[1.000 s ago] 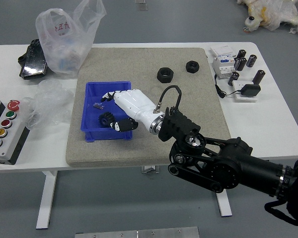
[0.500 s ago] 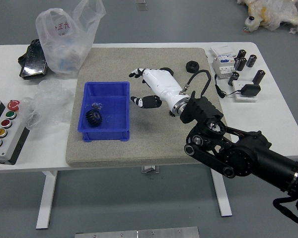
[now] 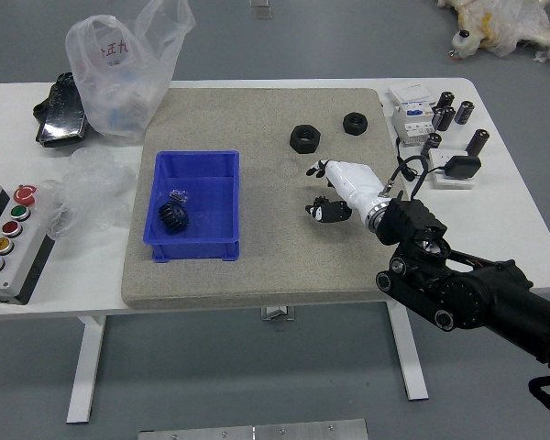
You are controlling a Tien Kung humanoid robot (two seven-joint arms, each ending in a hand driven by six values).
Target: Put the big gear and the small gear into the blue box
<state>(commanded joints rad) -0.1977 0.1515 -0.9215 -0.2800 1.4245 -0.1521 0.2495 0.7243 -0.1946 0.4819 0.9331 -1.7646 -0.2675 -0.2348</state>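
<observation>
Big gear in the blue box, right hand open over the mat.

Dark and toothed, lies in the box's left near corner, just beside a small metallic piece too small to identify surely. To the right of the box and well apart from it, fingers stretched toward it, thumb spread on the near side, nothing gripped. Whether touching the mat, cannot tell. From the picture's lower right, slants up and leftward over the tabletop's near edge on a black arm, wrist close to the mat's right edge. Toward the mat's far edge, beyond the hand, a black ring and a smaller black ring, near each other.
</observation>
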